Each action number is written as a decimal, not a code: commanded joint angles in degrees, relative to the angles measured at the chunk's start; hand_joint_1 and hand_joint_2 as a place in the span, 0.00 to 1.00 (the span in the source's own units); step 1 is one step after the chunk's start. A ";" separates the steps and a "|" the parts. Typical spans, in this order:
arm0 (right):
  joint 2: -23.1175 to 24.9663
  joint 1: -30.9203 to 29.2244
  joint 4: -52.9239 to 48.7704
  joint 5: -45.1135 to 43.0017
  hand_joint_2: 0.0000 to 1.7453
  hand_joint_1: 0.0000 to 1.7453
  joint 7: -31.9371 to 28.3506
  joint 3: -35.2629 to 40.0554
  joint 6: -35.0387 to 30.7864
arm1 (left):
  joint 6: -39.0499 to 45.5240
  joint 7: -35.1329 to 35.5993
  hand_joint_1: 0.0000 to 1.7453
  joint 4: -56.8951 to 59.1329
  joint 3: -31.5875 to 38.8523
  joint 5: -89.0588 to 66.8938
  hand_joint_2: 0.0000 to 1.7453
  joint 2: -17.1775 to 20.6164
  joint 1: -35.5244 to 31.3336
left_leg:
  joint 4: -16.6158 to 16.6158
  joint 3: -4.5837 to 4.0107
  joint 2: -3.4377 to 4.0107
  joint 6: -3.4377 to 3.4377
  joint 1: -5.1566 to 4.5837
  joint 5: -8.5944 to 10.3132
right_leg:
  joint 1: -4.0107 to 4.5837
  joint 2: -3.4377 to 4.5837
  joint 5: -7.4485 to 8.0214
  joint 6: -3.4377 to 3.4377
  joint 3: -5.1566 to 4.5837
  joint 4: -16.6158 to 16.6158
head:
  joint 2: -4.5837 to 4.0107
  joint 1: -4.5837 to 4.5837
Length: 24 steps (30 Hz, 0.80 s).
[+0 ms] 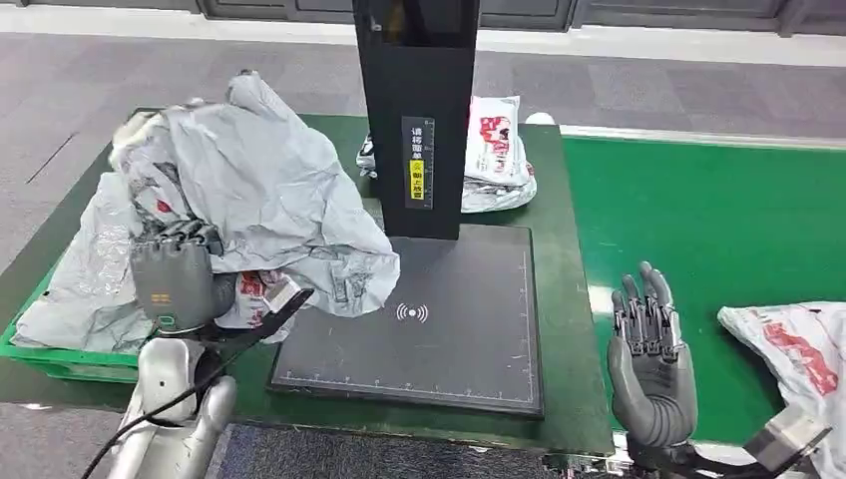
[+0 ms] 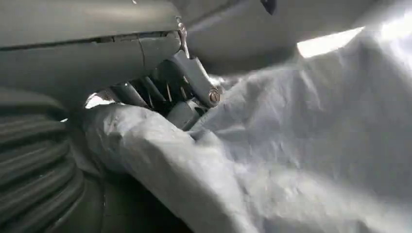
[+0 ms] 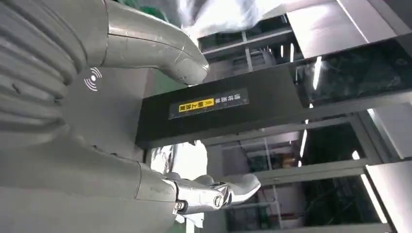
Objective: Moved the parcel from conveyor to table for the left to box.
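A large crumpled grey parcel bag [image 1: 261,190] hangs over the left side of the table and the edge of the black scanner pad [image 1: 439,319]. My left hand [image 1: 176,275] grips its lower left part, fingers curled into the plastic. In the left wrist view the fingers [image 2: 187,90] are buried in folds of the grey parcel [image 2: 301,145]. My right hand [image 1: 652,351] is raised at the conveyor's near edge, fingers spread and holding nothing. In the right wrist view its thumb [image 3: 160,48] and fingers [image 3: 214,194] stand apart.
A green box [image 1: 62,361] with grey bags lies under the left hand. The black scanner post [image 1: 417,110] rises mid-table, with a white parcel [image 1: 496,150] behind it. Another white and red parcel [image 1: 798,351] lies on the green conveyor [image 1: 718,210] at right.
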 commanded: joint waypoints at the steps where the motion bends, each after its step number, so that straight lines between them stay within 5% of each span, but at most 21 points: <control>1: 2.07 0.65 -0.94 0.86 1.00 0.00 -0.65 -4.63 -0.14 | 2.66 -2.36 1.00 -3.57 7.37 -3.16 1.00 -3.23 -3.41 | -0.04 -0.05 -0.19 0.05 0.04 0.05 | 0.04 -0.05 0.04 0.02 0.02 -0.10 | 0.00 0.00; 13: 2.93 0.84 -1.04 1.68 1.00 0.00 -0.53 -4.79 0.42 | 1.49 -4.30 1.00 -2.66 13.52 -3.25 1.00 -3.24 -6.38 | -0.04 0.00 -0.14 0.03 0.02 0.05 | 0.03 -0.03 0.02 0.01 0.02 -0.07 | 0.00 0.00; 15: 2.97 0.56 -0.62 1.90 1.00 0.00 -0.44 -4.52 0.72 | -1.95 -2.19 1.00 1.04 17.44 -3.25 1.00 1.95 -9.82 | -0.05 0.01 -0.10 0.01 0.02 0.06 | 0.03 0.02 0.04 -0.01 0.01 -0.05 | 0.00 0.02; 18: 2.83 -0.62 0.85 1.74 1.00 0.00 -0.07 -4.25 0.72 | -4.06 13.43 1.00 8.49 9.57 -3.25 1.00 16.61 -14.48 | -0.03 -0.01 -0.06 -0.04 0.04 0.07 | 0.05 0.03 0.04 -0.06 -0.03 0.01 | 0.00 0.00; 21: 2.69 -0.97 1.40 1.70 1.00 0.00 -0.01 -4.12 0.75 | -5.02 21.35 1.00 13.98 4.69 -3.25 1.00 22.19 -16.76 | -0.04 -0.03 -0.09 -0.10 0.11 0.13 | 0.08 -0.03 0.06 -0.10 -0.08 0.04 | 0.00 0.00; 24: 2.33 -1.53 1.86 1.48 1.00 0.00 0.10 -4.30 0.88 | -9.34 25.11 1.00 18.23 2.40 -3.25 1.00 23.68 -17.92 | -0.13 -0.04 -0.20 -0.23 0.15 0.29 | 0.06 -0.10 0.12 -0.17 -0.14 0.02 | 0.00 0.00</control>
